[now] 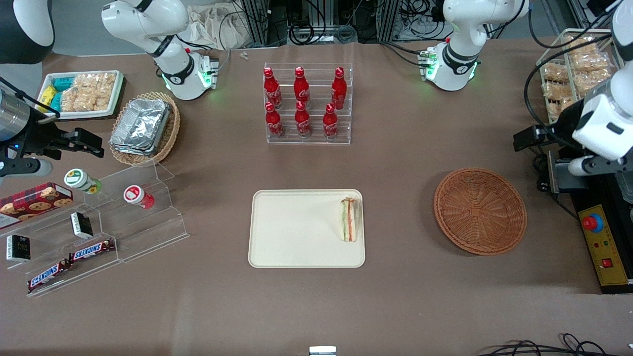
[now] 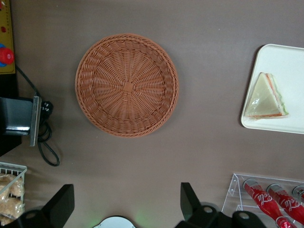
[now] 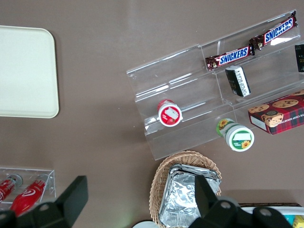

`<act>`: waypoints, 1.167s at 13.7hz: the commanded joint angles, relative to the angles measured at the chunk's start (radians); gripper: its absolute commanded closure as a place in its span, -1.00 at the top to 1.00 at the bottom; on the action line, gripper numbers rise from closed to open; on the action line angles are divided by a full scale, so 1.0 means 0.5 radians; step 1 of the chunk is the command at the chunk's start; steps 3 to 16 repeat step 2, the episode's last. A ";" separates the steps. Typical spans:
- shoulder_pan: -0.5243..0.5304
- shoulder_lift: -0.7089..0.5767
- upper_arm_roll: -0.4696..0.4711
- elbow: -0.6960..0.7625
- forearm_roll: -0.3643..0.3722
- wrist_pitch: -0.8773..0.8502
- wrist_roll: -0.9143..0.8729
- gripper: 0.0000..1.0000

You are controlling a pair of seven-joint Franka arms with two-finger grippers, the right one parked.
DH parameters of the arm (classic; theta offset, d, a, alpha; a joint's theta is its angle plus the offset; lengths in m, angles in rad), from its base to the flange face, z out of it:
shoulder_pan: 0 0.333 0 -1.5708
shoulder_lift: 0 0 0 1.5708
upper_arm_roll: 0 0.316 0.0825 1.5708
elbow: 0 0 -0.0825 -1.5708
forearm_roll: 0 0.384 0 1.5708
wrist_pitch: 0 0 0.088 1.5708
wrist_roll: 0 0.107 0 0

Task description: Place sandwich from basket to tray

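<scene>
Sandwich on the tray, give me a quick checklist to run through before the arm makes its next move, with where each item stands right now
1. The sandwich lies on the tray: ok, it rests inside the rim at the end nearest the basket.
2. The basket holds nothing: ok, only bare wicker shows in the wrist view.
3. The gripper has let go: ok, its fingers are open and nothing sits between them.
4. The gripper is away from the tray: ok, it hangs over the table by the basket, toward the working arm's end.
5. The sandwich is fully within the tray: ok, no part overhangs the rim.
6. The bottle rack is undisturbed: ok, all six red bottles stand upright.
</scene>
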 commanded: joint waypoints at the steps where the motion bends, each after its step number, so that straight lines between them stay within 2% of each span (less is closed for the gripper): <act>1: -0.016 -0.045 0.002 -0.081 -0.009 0.039 -0.013 0.99; 16: -0.016 -0.045 0.002 -0.081 -0.006 0.026 -0.010 0.99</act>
